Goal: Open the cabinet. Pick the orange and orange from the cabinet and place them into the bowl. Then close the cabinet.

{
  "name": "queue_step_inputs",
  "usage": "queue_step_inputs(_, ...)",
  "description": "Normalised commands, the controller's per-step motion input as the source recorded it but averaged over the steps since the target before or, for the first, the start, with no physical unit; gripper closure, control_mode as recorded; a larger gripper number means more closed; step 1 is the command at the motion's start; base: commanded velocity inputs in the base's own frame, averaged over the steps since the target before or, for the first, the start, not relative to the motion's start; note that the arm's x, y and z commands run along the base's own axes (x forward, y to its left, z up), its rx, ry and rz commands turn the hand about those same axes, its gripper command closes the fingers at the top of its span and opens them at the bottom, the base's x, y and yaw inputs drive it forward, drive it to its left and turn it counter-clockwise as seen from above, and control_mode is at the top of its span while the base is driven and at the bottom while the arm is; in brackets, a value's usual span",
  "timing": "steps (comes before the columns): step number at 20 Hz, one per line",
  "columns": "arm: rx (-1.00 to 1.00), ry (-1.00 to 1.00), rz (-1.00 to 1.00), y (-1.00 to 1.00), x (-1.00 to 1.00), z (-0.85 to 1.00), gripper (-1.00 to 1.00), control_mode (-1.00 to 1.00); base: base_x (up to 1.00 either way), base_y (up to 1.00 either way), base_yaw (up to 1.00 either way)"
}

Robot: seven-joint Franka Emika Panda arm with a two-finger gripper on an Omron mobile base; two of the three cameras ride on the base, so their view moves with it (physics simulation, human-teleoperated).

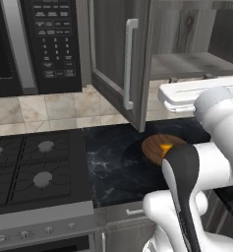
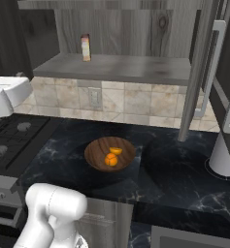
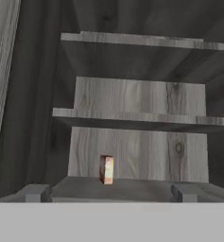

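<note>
Both oranges [image 2: 111,159] are sitting in the wooden bowl [image 2: 94,154] already, which is out on the black counter [image 2: 179,179] around the middle of its depth, below the open shelves. So the picking part looks done to me. The cabinet [image 2: 136,68] is what's left: both doors hang wide open, the left door [image 1: 119,64] swung out over the counter. A small box [image 2: 86,47] stands on the bottom shelf. The gripper [image 3: 108,193] faces into the shelves, fingers spread wide and holding nothing. It's probably backing off to shut the doors, hard to say.
</note>
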Motion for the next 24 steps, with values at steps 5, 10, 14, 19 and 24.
queue_step_inputs(5,0.02,-0.07,0.00,0.55,0.00,0.00,-1.00,-1.00,0.00,0.00,0.00)
queue_step_inputs(10,0.05,-0.09,-0.01,0.62,0.00,0.00,-1.00,-1.00,0.00,0.00,0.00)
queue_step_inputs(14,0.02,-0.13,-0.03,0.63,0.00,0.00,-1.00,-1.00,0.00,0.00,0.00)
queue_step_inputs(19,0.00,-0.14,-0.07,0.56,0.02,0.00,-1.00,-1.00,0.00,0.00,0.00)
queue_step_inputs(24,0.00,-0.08,-0.20,0.50,0.22,0.00,-1.00,-1.00,0.00,0.00,0.00)
